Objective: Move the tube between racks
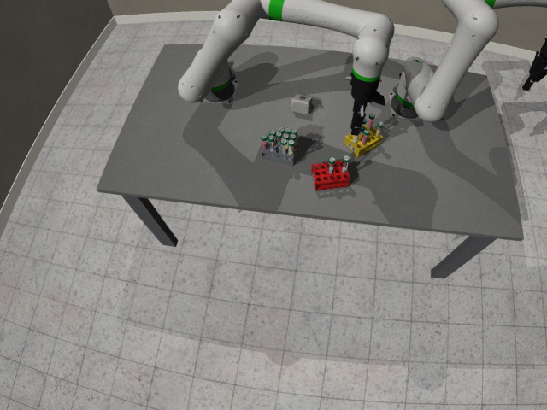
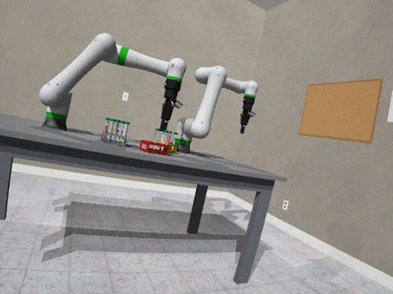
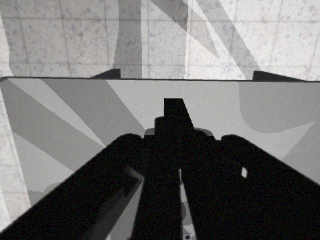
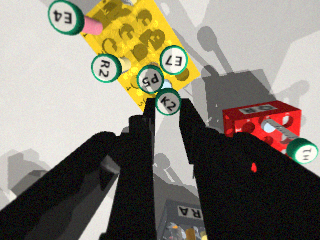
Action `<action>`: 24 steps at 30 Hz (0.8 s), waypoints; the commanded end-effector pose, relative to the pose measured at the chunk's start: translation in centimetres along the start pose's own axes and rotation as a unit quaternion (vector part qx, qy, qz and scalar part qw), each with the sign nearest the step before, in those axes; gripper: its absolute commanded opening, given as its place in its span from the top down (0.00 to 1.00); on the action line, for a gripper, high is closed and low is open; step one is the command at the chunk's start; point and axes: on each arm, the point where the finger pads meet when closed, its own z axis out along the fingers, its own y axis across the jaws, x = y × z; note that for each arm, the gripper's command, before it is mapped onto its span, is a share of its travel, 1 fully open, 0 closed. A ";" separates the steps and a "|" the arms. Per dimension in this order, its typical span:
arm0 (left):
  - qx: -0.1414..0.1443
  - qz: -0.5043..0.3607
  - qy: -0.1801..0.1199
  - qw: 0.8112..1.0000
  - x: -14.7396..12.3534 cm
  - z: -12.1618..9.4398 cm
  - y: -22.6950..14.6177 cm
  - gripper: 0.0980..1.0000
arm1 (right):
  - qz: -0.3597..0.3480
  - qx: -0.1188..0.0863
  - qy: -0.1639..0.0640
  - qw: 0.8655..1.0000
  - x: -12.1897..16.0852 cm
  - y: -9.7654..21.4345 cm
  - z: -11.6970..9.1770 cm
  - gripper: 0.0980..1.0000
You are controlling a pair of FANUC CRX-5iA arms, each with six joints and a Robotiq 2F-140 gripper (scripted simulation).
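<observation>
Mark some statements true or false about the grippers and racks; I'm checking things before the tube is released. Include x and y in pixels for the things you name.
1. The right gripper (image 1: 355,131) (image 2: 162,128) (image 4: 167,112) grips the green-capped tube labelled K2 (image 4: 168,101). True.
2. The red rectangular rack (image 1: 331,185) (image 2: 144,142) (image 4: 232,120) holds five tubes. False: two.
3. The left gripper (image 1: 526,88) (image 2: 242,132) (image 3: 172,113) is open. False: shut.
4. The grey rectangular rack (image 1: 277,156) (image 2: 113,142) (image 4: 172,206) holds more tubes than the red one. True.
</observation>
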 end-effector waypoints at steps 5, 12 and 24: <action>0.000 0.000 0.001 1.000 0.0 -0.1 0.0 1.00 | 0.000 -0.001 0.001 1.000 0.0 0.0 -0.1 0.80; 0.000 0.000 0.001 1.000 0.0 -0.1 0.0 1.00 | 0.000 -0.001 0.001 1.000 0.0 0.0 -0.1 0.80; 0.000 0.000 0.001 1.000 0.0 -0.1 0.0 1.00 | 0.000 -0.001 0.001 1.000 0.0 0.0 -0.9 0.80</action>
